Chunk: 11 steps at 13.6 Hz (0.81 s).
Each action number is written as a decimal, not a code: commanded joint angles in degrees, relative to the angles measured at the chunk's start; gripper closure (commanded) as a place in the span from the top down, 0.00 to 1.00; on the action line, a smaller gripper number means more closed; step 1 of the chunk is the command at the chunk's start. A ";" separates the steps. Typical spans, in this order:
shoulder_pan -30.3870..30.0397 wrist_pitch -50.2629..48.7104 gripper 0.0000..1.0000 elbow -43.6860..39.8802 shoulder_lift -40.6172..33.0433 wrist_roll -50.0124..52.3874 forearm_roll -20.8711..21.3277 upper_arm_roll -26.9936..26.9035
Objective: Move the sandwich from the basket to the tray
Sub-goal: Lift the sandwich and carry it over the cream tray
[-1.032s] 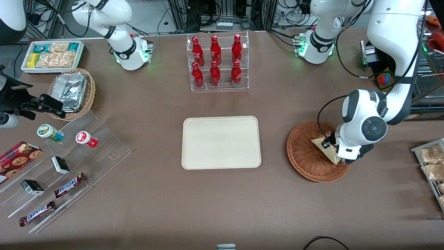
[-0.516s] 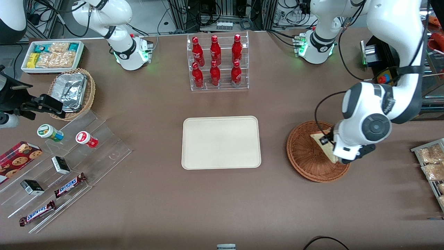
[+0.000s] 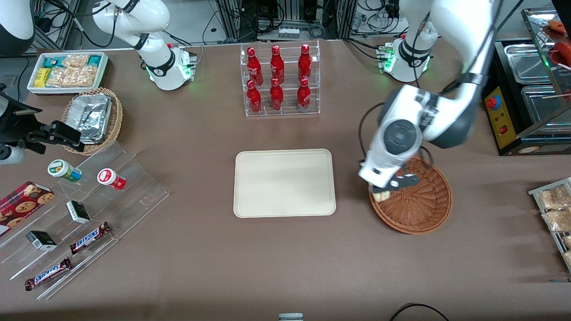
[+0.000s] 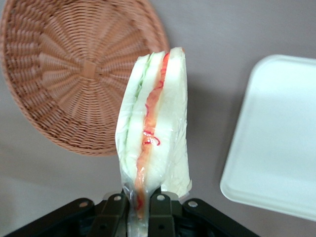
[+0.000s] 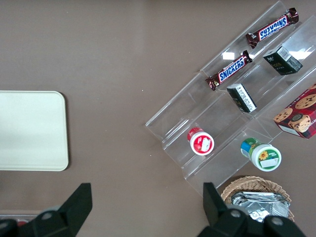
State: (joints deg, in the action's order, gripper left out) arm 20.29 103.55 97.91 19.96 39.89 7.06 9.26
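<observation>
My left gripper (image 3: 382, 192) is shut on the sandwich (image 4: 154, 128), a wrapped white wedge with red and green filling, and holds it in the air over the basket's rim nearest the tray. In the front view only a bit of the sandwich (image 3: 380, 196) shows under the gripper. The reddish-brown wicker basket (image 3: 419, 207) has nothing in it, as the left wrist view (image 4: 74, 74) also shows. The cream-white tray (image 3: 284, 183) lies flat at the table's middle with nothing on it; it also shows in the left wrist view (image 4: 276, 143) and the right wrist view (image 5: 29, 131).
A clear rack of red bottles (image 3: 279, 80) stands farther from the front camera than the tray. Toward the parked arm's end are a foil-lined tan basket (image 3: 93, 117), a white snack bin (image 3: 67, 71) and a clear tiered stand with snacks (image 3: 84, 214). A wire rack of packets (image 3: 555, 214) sits at the working arm's end.
My gripper has lifted the sandwich out of the basket and swung toward the tray, from the basket's outer side to its tray-side rim. The basket now holds nothing.
</observation>
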 commanded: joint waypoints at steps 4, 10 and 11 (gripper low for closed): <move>10.54 2.96 0.00 -3.87 6.04 1.06 2.25 -0.65; 16.35 4.11 0.00 -10.62 15.26 7.74 3.83 -0.82; 16.36 4.02 0.00 -12.38 16.85 8.53 3.92 -0.82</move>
State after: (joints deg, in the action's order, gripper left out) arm 35.54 108.53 91.24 32.78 46.01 9.54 9.16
